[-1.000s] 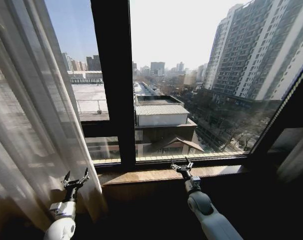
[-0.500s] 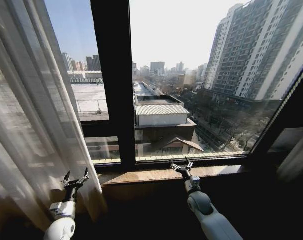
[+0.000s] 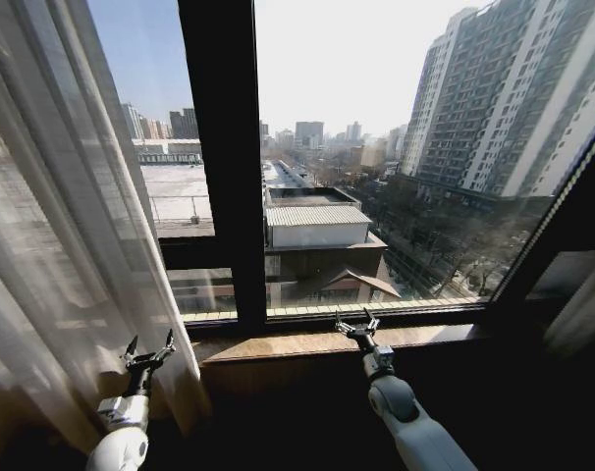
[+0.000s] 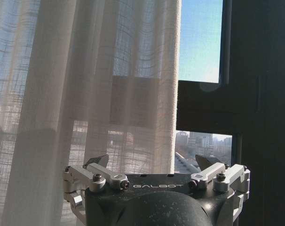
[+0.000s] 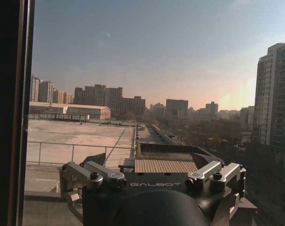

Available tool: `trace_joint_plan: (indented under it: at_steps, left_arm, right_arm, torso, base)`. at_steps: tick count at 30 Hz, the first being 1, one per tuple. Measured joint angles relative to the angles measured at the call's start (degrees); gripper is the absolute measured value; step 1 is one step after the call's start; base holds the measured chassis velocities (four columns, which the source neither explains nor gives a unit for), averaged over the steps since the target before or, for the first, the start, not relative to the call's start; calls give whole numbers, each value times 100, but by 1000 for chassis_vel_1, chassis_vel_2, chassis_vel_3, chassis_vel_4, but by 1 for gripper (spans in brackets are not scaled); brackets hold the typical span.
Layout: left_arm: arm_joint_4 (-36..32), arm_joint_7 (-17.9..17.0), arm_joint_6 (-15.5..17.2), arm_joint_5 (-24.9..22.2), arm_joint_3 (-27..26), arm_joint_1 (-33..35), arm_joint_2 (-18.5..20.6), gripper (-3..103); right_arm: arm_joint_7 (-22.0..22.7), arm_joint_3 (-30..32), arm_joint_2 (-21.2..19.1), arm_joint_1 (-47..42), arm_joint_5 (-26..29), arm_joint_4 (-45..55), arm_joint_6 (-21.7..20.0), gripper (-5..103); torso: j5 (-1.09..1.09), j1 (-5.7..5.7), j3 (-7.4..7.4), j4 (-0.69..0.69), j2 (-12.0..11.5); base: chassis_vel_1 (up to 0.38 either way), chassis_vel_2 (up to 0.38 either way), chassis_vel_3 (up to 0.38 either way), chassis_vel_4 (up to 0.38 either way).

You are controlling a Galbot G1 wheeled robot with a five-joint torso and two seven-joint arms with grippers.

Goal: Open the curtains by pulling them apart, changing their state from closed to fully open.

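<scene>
- Head view: the curtains (image 3: 62, 226) bunch along the frame's left side, leaving the window (image 3: 396, 167) bare, seemingly drawn aside.
- Left end effector (image 3: 148, 352), lower left, fingers spread wide, empty, beside the fabric's hem.
- Right end effector (image 3: 356, 325), lower centre above the sill (image 3: 317, 344), spread wide, empty, apparently idle.

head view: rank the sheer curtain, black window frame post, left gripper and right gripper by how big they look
1. sheer curtain
2. black window frame post
3. left gripper and right gripper: look alike, both open, so unranked

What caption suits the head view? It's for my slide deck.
Sheer curtain gathered left of the uncovered window; left gripper open beside it, right gripper open at the sill.
</scene>
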Motion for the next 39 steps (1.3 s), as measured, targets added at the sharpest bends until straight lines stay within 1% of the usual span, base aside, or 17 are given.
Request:
trace_joint_plan:
  at_steps: [25,26,28,29,30,32,33,35,36,37,39]
  left_arm:
    - [0,0,0,0,0,0,0,100]
    - [0,-1,5,0,1,-2,0,100]
    - [-26,-31,140,0,51,-41,-1,100]
    - [-26,-31,140,0,51,-41,-1,100]
    - [-62,-65,279,0,108,-85,-6,100]
    - [-166,-167,694,0,267,-208,-20,100]
    - [-166,-167,694,0,267,-208,-20,100]
    - [-266,-270,1097,0,421,-326,-38,100]
    - [-335,-346,1391,-1,531,-412,-50,100]
    - [-335,-346,1391,-1,531,-412,-50,100]
    - [-425,-436,1750,-1,669,-518,-64,100]
  right_arm:
    - [0,0,0,0,0,0,0,100]
    - [0,0,0,0,0,0,0,100]
    - [0,0,0,0,0,0,0,100]
    - [0,0,0,0,0,0,0,100]
    - [0,0,0,0,0,0,0,100]
    - [0,0,0,0,0,0,0,100]
    - [0,0,0,0,0,0,0,100]
    - [0,0,0,0,0,0,0,100]
    - [0,0,0,0,0,0,0,100]
    - [0,0,0,0,0,0,0,100]
    - [0,0,0,0,0,0,0,100]
  torso:
    - [0,0,0,0,0]
    - [0,0,0,0,0]
    - [0,0,0,2,0]
    - [0,0,0,2,0]
    - [0,0,0,1,0]
    - [0,0,0,0,0]
    - [0,0,0,0,0]
    - [0,0,0,0,0]
    - [1,0,0,0,0]
    - [1,0,0,0,0]
    - [1,0,0,0,0]
  base:
    - [0,0,0,0]
    - [0,0,0,0]
    - [0,0,0,0]
    - [0,0,0,0]
    - [0,0,0,0]
    - [0,0,0,0]
    - [0,0,0,0]
    - [0,0,0,0]
    - [0,0,0,0]
    - [0,0,0,0]
    - [0,0,0,0]
